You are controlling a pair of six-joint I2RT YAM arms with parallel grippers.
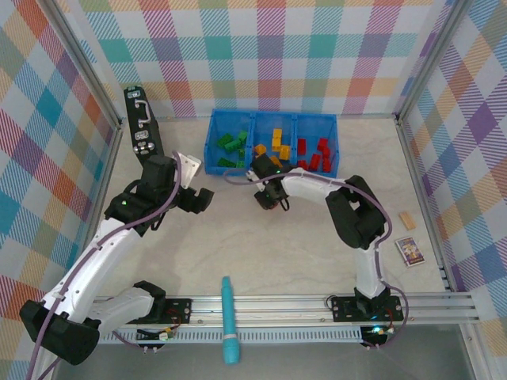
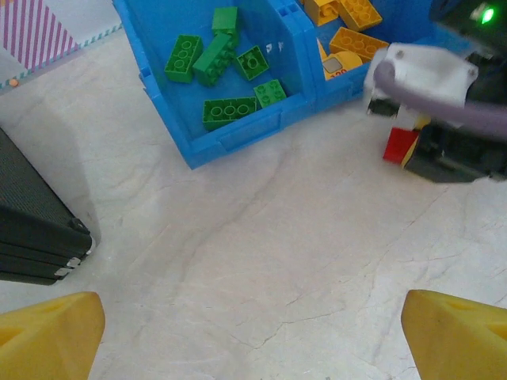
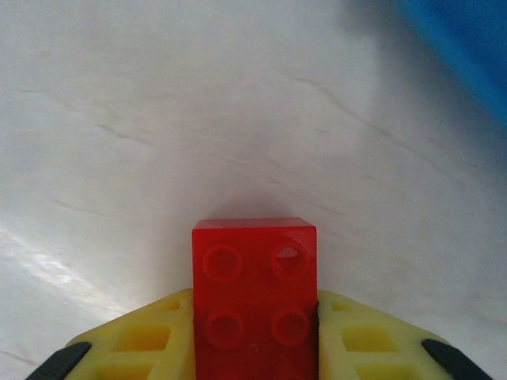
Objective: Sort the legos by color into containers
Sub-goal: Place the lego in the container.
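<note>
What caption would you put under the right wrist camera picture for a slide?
Right gripper shut on a red lego, pale table behind, blue tray at upper right.

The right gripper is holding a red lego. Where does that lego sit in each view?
Top external: the red lego is mostly hidden under the right gripper, just in front of the middle compartment of the blue tray.
Left wrist: upper right, just in front of the tray.
Right wrist: bottom centre, clamped between the yellow fingers.
Shared landmark: the blue tray, at top centre, top centre and top right corner respectively.
</note>
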